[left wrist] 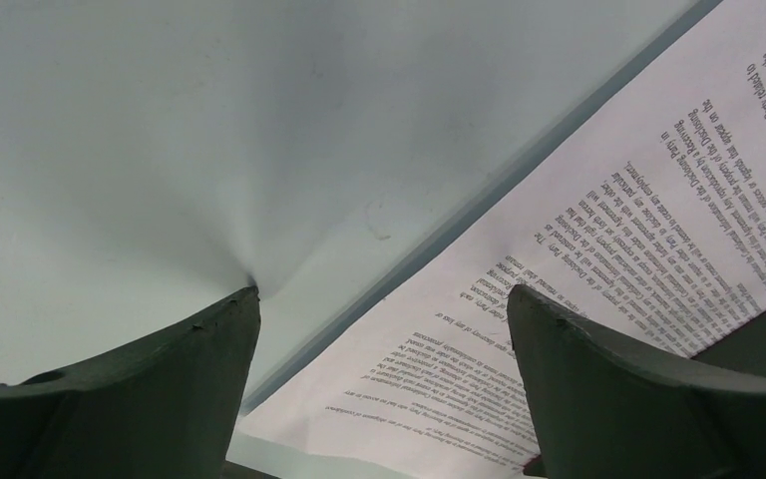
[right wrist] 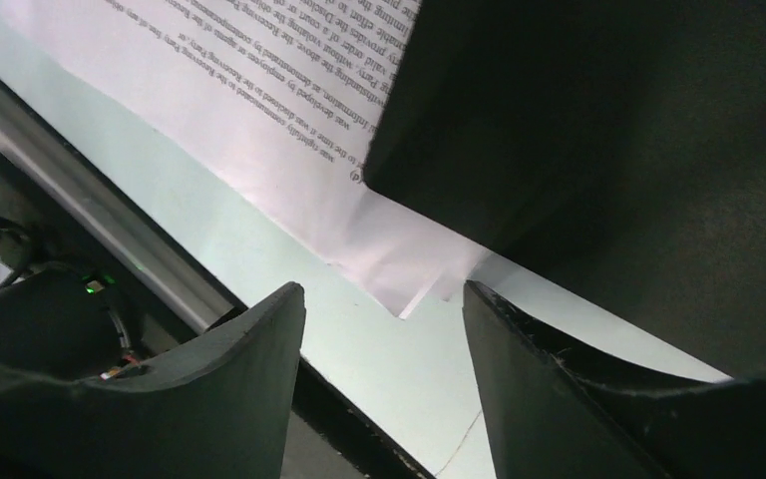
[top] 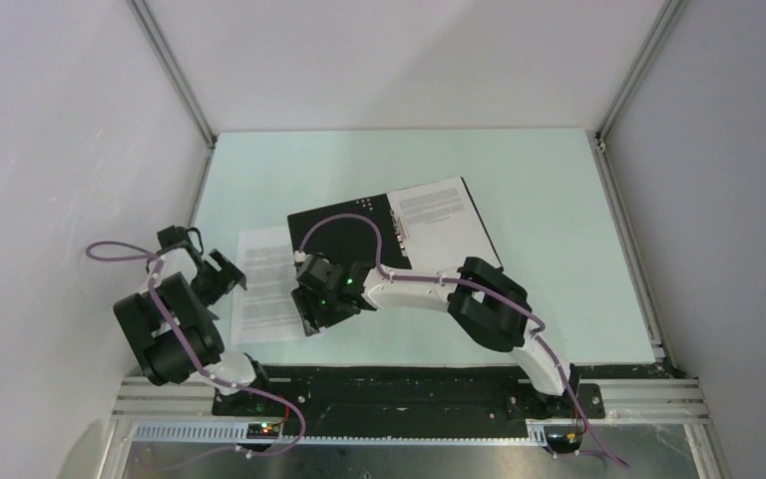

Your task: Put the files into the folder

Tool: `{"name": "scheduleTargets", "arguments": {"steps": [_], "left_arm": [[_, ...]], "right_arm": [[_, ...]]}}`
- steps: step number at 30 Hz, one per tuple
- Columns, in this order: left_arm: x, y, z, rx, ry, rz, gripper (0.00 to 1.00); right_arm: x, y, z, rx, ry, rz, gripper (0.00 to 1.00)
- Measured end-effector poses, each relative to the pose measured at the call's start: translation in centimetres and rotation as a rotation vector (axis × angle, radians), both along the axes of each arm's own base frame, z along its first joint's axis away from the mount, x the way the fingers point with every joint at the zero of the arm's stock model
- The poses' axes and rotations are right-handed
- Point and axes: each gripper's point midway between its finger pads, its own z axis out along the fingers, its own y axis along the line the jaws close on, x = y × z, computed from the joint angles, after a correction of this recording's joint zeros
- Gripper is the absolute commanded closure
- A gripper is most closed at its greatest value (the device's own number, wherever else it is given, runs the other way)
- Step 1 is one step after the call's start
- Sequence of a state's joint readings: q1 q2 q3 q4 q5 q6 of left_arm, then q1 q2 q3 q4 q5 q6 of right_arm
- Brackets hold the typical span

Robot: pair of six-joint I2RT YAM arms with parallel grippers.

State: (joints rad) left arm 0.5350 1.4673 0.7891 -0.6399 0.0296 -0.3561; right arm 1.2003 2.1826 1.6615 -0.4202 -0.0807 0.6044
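1. Sheet (top: 259,289) lies on counter (top: 559,249), its corner under the open folder (top: 344,239).
2. Left fingers (left wrist: 190,379) wide, right fingers (right wrist: 229,379) partly apart; both empty.
3. Risk: right fingers could pinch folder with sheet, creasing paper.

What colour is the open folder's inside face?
Black; the folder shows best in the top external view.

A robotics lab cell is indicated: a pale table (top: 549,200) is enclosed by plain white walls (top: 399,60) and aluminium framing (top: 173,72), with cabled robot arms (top: 414,287) bolted alongside.
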Motion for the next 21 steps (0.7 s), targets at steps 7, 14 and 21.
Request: {"name": "scheduleTargets", "arguments": {"steps": [7,14,21], "left_arm": [[0.2,-0.7,-0.5,0.035,0.066,-0.077,0.0],[0.5,-1.4,-0.6,0.029,0.08,-0.109,0.15],[1.3,-2.6,-0.3,-0.037,0.036,-0.115,0.35]], "right_arm": [[0.0,0.8,-0.4,0.018,0.01,0.006,0.29],[-0.1,1.4,-0.3,0.039,0.02,0.009,0.28],[-0.2,2.3,-0.2,0.065,0.033,0.012,0.28]]}}
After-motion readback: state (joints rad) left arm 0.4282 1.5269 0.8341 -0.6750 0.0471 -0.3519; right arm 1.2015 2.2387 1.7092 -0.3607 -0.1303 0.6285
